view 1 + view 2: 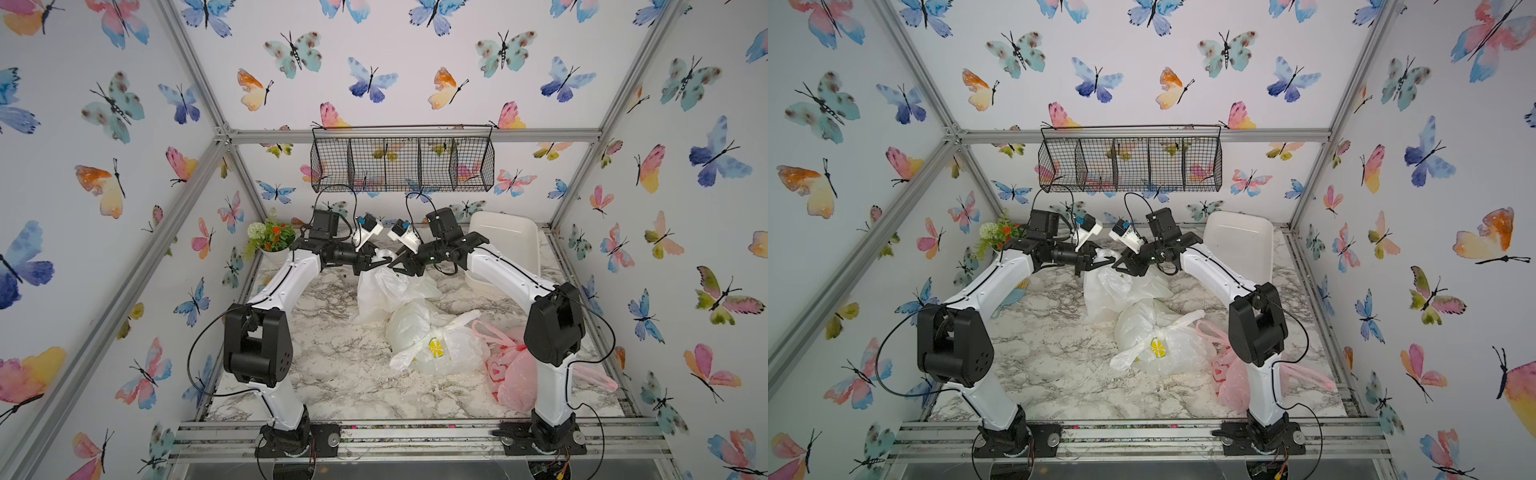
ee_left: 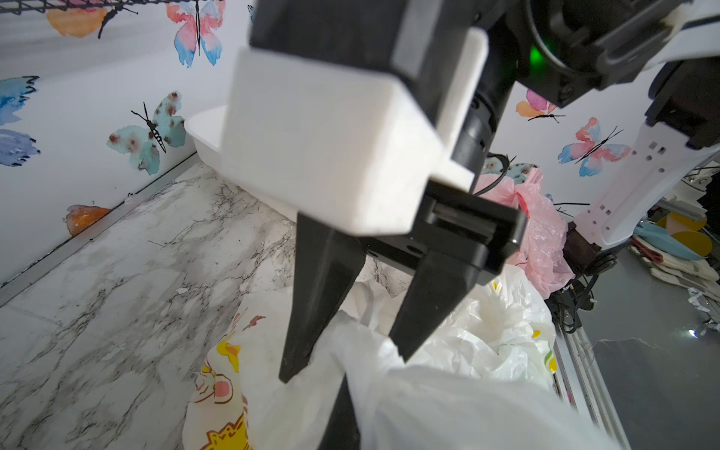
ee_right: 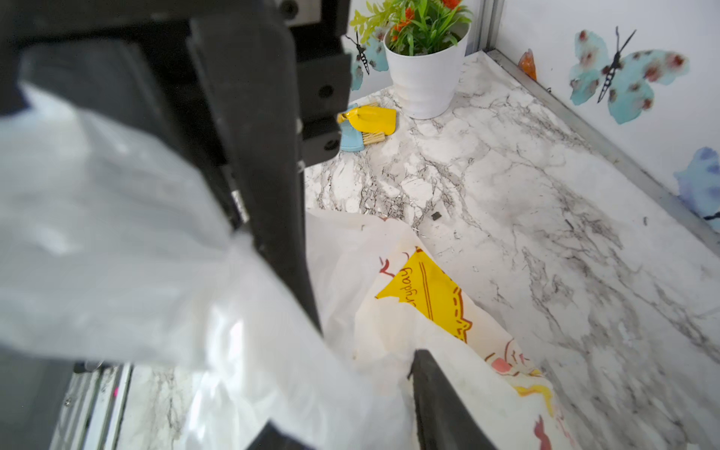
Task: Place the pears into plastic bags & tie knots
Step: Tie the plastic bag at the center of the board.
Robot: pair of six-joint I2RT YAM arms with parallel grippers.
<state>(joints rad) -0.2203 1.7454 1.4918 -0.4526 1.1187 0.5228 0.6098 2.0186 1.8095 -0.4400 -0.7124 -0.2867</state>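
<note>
A white plastic bag with cartoon doodles stands at the back middle of the table, its top pulled upward. My left gripper is shut on one of its handle strips. My right gripper faces it from the other side, jaws apart, with a bunched strip of the same bag between its fingers. The lemon-print bag lies in front of it. The pink bag sits by the right arm's base. No pears show, and I cannot make out a knot.
A white tub leans in the back right corner. A potted plant stands back left, with a small yellow and blue brush near it. A black wire basket hangs on the back wall above the grippers.
</note>
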